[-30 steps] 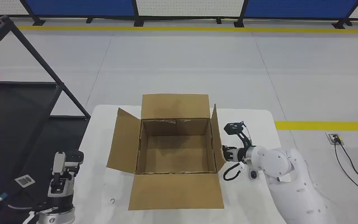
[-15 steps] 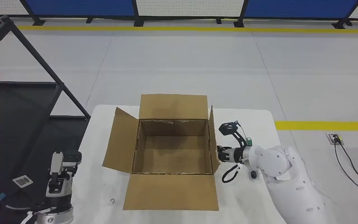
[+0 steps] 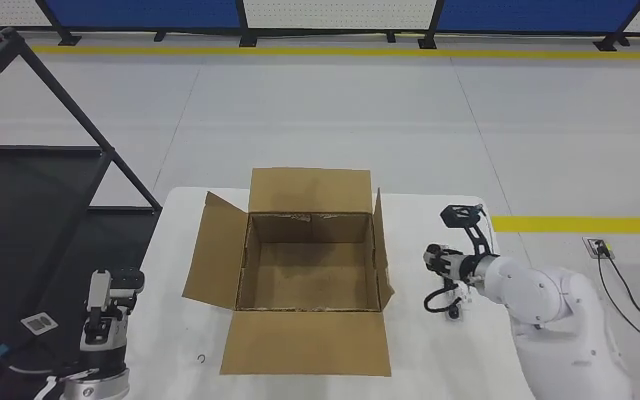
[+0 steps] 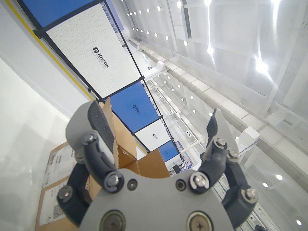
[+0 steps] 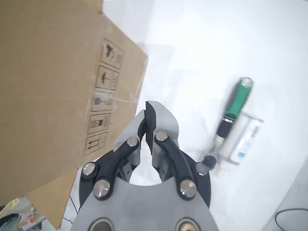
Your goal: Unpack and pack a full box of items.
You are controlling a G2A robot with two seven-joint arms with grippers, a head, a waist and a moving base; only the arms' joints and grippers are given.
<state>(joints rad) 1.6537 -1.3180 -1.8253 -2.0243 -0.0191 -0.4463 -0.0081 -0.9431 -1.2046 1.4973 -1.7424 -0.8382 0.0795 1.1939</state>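
Observation:
An open cardboard box (image 3: pixel 310 190) stands in the middle of the white table (image 3: pixel 440 350), all flaps spread, its inside bare cardboard. My right gripper (image 3: pixel 431 258) is shut with nothing in it, a short way to the right of the box's right flap (image 3: pixel 381 245). In the right wrist view its fingers (image 5: pixel 148 114) are pressed together beside the box wall (image 5: pixel 48 73). A green-handled tool beside a clear pack (image 5: pixel 237 121) lies on the table past them. My left gripper (image 4: pixel 154 118) is open and points upward off the table's left front corner (image 3: pixel 108 288).
A small dark hook (image 3: pixel 201 360) lies on the table by the box's front flap (image 3: pixel 310 343). A black frame (image 3: pixel 70 110) stands to the left of the table. Some colourful packaging (image 5: pixel 14 208) shows under the box flap.
The box slid slightly left, then my shut right gripper drew back to the right, away from the box's right flap. The left arm barely moved.

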